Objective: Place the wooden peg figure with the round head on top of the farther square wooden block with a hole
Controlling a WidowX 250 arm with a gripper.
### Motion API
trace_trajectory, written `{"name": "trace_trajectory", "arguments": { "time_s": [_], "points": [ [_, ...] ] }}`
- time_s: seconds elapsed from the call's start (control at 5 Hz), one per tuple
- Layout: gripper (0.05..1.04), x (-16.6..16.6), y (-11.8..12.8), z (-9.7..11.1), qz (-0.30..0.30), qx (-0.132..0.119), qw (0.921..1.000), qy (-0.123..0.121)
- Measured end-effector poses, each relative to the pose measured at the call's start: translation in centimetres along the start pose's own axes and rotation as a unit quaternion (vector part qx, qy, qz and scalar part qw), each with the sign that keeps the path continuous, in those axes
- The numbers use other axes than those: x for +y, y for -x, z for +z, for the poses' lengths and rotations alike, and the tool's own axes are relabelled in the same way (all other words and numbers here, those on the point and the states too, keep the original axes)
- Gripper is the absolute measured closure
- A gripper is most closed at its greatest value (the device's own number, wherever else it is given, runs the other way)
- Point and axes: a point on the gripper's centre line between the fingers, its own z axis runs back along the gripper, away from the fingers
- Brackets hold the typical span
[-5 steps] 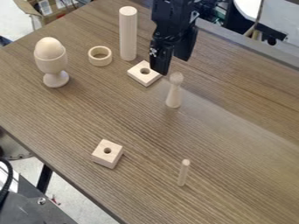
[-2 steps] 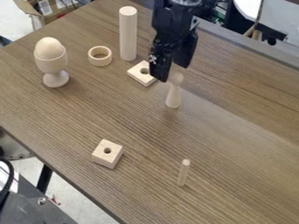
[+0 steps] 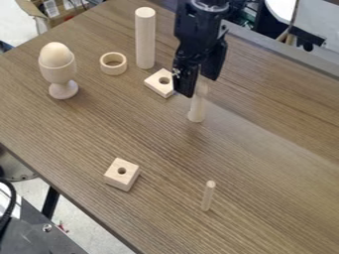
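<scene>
Black is my claw [image 3: 200, 86], and its two fingers are apart, so it is not squeezing anything. Right by my fingertips is the pale wooden pin [image 3: 197, 110]. It stands up straight on the brown table [image 3: 265, 168]. Its foot shows below my claw, and its top is up by the gap, partly hidden by my fingers. I can't tell if I touch it.

Just beside my claw, toward the left of the view, lies a flat wooden square [image 3: 156, 84] with a round hole. Past it stands a tall, fat wooden stick [image 3: 145, 39], with a wooden ring [image 3: 106, 69] next to it. Farther left, a wooden egg [image 3: 55, 52] sits in a wooden cup [image 3: 60, 73].

Well apart from my claw, lower in the view, are a wooden block [image 3: 118, 180] with a hole and a thin little stick [image 3: 208, 197] standing up.
</scene>
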Motion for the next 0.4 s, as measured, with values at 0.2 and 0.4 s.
{"name": "trace_trajectory", "arguments": {
  "time_s": [0.2,0.4],
  "points": [
    [0.132,0.09,0.29,-0.1,-0.004,0.004,1.0,-0.001],
    [0.417,0.07,0.46,-0.26,-0.002,0.005,1.0,0.002]
  ]
}}
